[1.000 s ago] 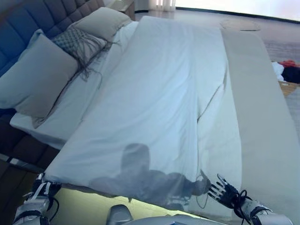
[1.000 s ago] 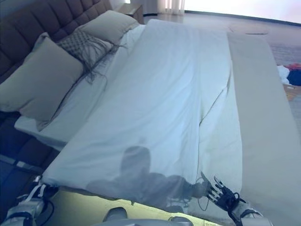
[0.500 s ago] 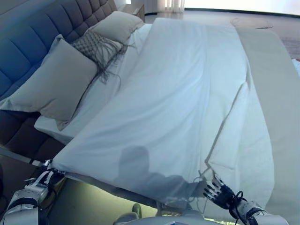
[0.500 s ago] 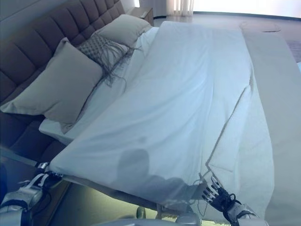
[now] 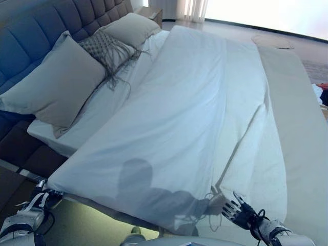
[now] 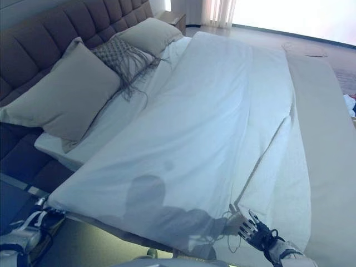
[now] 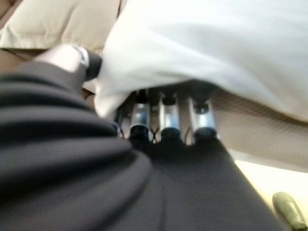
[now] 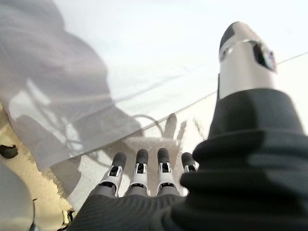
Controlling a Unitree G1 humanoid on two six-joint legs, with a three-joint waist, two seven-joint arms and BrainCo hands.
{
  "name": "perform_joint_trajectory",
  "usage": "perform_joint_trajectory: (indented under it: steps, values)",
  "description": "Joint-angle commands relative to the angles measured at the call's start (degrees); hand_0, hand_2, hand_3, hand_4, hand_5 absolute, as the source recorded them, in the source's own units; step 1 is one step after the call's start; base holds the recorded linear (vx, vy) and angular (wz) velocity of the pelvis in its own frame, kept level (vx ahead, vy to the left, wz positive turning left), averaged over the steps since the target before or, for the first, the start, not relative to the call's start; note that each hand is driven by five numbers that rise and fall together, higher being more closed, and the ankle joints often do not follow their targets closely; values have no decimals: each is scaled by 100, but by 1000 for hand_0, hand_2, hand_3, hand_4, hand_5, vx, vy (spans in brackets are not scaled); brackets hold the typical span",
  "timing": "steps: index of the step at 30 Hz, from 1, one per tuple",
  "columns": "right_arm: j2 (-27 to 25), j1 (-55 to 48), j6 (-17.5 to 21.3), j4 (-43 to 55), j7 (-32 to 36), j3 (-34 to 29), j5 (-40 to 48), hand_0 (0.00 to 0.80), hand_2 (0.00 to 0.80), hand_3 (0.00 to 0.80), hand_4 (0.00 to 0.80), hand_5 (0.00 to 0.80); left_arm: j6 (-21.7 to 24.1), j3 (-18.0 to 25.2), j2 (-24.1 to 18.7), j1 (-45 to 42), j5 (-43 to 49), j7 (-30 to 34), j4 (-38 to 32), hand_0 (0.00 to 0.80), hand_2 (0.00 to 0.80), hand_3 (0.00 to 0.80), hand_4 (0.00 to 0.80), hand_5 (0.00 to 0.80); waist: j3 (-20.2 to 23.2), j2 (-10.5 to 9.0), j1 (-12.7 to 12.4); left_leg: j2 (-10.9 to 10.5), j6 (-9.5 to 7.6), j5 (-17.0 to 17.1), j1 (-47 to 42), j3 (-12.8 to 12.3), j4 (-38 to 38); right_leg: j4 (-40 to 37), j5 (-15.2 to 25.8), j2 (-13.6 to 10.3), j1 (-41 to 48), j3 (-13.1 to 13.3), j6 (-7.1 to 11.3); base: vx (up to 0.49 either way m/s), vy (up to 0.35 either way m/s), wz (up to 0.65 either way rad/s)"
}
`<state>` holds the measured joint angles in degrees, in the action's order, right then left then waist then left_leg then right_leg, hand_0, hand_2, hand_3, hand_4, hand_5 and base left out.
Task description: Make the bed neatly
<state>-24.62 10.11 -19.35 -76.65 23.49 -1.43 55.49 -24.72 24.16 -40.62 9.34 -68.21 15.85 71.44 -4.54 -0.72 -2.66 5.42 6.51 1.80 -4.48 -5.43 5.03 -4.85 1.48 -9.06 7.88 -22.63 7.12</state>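
Observation:
A white duvet [image 5: 195,113] lies spread over the bed, its near edge hanging off the mattress side. My left hand [image 5: 31,212] is at the duvet's near left corner. In the left wrist view its fingers [image 7: 168,115] curl under the white cloth [image 7: 216,53] and the thumb presses on top. My right hand [image 5: 241,212] is at the near right corner, with straight fingers [image 8: 139,166] pointing at the duvet edge [image 8: 144,48] and holding nothing. A fold runs along the duvet's right side [image 5: 246,138].
A large beige pillow [image 5: 56,87], a patterned fringed cushion [image 5: 105,48] and a second pillow [image 5: 130,28] lean on the tufted headboard [image 5: 31,36]. A beige runner [image 5: 302,133] covers the bed's right side. A nightstand [image 5: 151,11] stands beyond, with clothes [image 5: 322,92] on the floor at right.
The whole picture has shifted, so the camera has moved. Both hands stay at the duvet's near edge, the left still holding its corner.

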Motion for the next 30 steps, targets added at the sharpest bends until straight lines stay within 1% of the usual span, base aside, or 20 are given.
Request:
perform_joint_trajectory:
  steps: [1, 5, 10, 11, 12, 13, 14, 17, 21, 30]
  values:
    - [-97, -35, 82, -267, 81, -221, 66, 0, 0, 0, 0, 0, 856, 872, -665, -692, -105, 4, 218, 800, 800, 800, 800, 800, 203, 228, -687, -722, -502, -305, -34, -67, -3, 711, 77, -149, -94, 228, 233, 0, 0, 0]
    - [-81, -23, 63, -280, 88, -304, -49, 0, 0, 0, 0, 0, 992, 767, -165, -780, 12, -75, 185, 800, 800, 800, 800, 800, 177, 167, -684, -703, -512, -324, -93, -52, -3, 735, 42, -125, -81, 258, 227, 0, 0, 0]
    - [-174, -29, 15, -302, 83, -470, -143, 0, 0, 0, 0, 0, 1029, 751, 191, -927, 85, -103, 216, 800, 800, 800, 800, 800, 145, 102, -708, -682, -502, -340, -129, -26, -3, 748, 54, -121, -60, 244, 242, 0, 0, 0]
    - [-182, -33, 6, -296, 70, -508, -151, 0, 0, 0, 0, 0, 1015, 772, 242, -970, 124, -104, 215, 734, 734, 734, 734, 734, 140, 94, -724, -678, -499, -341, -127, -17, -3, 742, 52, -120, -51, 232, 244, 0, 0, 0]
    - [-178, -34, 1, -290, 50, -541, -155, 0, 0, 0, 0, 0, 1012, 782, 312, -1010, 195, -129, 207, 452, 452, 452, 452, 452, 131, 84, -740, -675, -495, -340, -123, 0, -3, 736, 51, -116, -43, 220, 242, 0, 0, 0]
    - [-177, -39, -2, -284, 37, -562, -160, 0, 0, 0, 0, 0, 1013, 780, 366, -1042, 231, -127, 202, 41, 41, 41, 41, 41, 124, 80, -748, -675, -492, -338, -120, 16, -3, 731, 53, -114, -40, 210, 242, 4, 0, 5]
    - [-171, -41, -7, -288, 26, -594, -166, 0, 0, 0, 0, 0, 1008, 773, 447, -1095, 305, -131, 230, 0, 0, 0, 0, 0, 116, 63, -767, -674, -488, -337, -117, 34, -3, 725, 57, -113, -36, 195, 244, 8, 3, 8]
    - [-195, -37, -48, -303, 31, -635, -192, 0, 0, 0, 0, 0, 912, 787, 525, -1174, 468, -8, 354, 0, 0, 0, 0, 0, 114, 44, -782, -666, -481, -336, -118, 47, -3, 706, 54, -111, -28, 159, 246, 13, 11, 11]
    - [-159, -72, -64, -276, 59, -670, -235, 0, 0, 0, 0, 0, 926, 787, 649, -1319, 625, 181, 507, 0, 0, 0, 0, 0, 101, 19, -820, -648, -477, -331, -121, 45, -3, 667, 26, -103, 1, 109, 241, 11, 5, 14]
    - [-101, -77, -41, -258, 49, -699, -220, 0, 0, 0, 0, 0, 912, 813, 698, -1480, 928, 200, 629, 0, 0, 0, 0, 0, 89, 26, -875, -633, -468, -325, -127, 82, -3, 653, -22, -109, 22, 37, 236, 2, -7, 20]
